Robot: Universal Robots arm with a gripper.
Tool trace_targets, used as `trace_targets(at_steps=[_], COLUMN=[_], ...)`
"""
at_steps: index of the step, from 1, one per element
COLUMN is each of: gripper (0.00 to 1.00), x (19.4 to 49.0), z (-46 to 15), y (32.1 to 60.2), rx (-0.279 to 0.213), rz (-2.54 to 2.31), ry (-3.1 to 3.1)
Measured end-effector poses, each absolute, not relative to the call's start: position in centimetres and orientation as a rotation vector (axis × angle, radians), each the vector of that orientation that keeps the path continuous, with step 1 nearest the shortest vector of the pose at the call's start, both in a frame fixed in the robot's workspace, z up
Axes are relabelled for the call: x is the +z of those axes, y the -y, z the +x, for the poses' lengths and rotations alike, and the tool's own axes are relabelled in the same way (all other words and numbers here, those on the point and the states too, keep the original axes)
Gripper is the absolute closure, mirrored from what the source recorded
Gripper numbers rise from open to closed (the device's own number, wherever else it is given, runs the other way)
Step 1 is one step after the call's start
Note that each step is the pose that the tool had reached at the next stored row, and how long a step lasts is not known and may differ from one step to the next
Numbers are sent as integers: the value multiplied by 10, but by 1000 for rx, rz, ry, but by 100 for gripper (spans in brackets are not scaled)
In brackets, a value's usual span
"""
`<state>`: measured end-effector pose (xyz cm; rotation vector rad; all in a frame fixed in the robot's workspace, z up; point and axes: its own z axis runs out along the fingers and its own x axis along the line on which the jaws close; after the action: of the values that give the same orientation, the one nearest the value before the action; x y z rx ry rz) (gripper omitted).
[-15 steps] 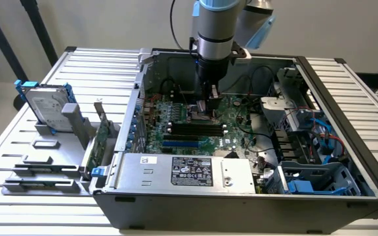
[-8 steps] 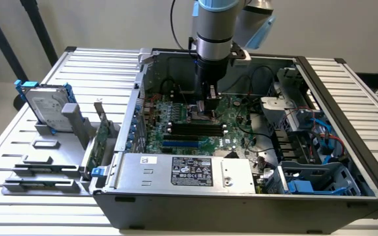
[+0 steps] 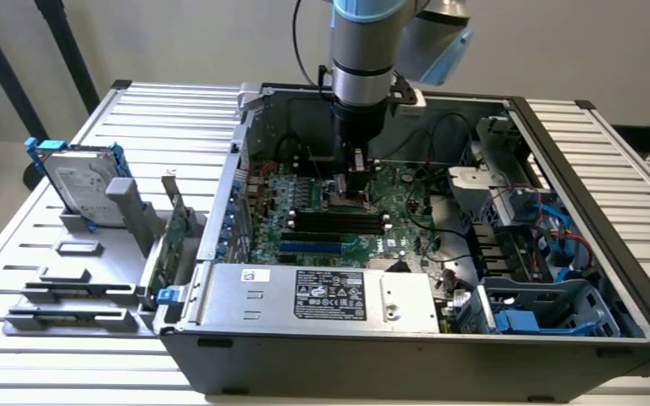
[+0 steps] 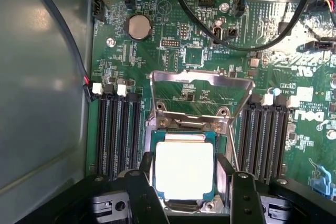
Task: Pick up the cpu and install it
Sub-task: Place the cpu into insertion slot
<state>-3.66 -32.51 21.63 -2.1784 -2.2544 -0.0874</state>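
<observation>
The cpu [image 4: 184,170], a flat square chip with a dull silver top and a thin blue-green rim, sits between my two black fingers [image 4: 144,182]. My gripper [image 4: 186,167] is shut on its two opposite sides. It hovers at or just over the socket on the green motherboard [image 4: 199,51]. The socket's metal load plate [image 4: 199,90] is swung up and open beyond the chip. In the exterior view my gripper [image 3: 355,188] reaches straight down into the open computer case [image 3: 596,254], and the arm hides the chip there.
Black memory slots [image 4: 118,135] flank the socket on both sides. Black cables [image 4: 210,24] loop over the board. A silver box with a black label [image 3: 325,296] fills the case's near side. A hard drive with blue brackets [image 3: 77,182] stands on a grey rack [image 3: 71,288] at the exterior view's left.
</observation>
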Motion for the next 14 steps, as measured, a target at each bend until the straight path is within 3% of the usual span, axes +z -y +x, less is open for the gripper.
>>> trace_targets(at_steps=[14], gripper=[45], x=[211], z=[-47], y=[325], rx=[-84], rz=[-2246], ry=[2186])
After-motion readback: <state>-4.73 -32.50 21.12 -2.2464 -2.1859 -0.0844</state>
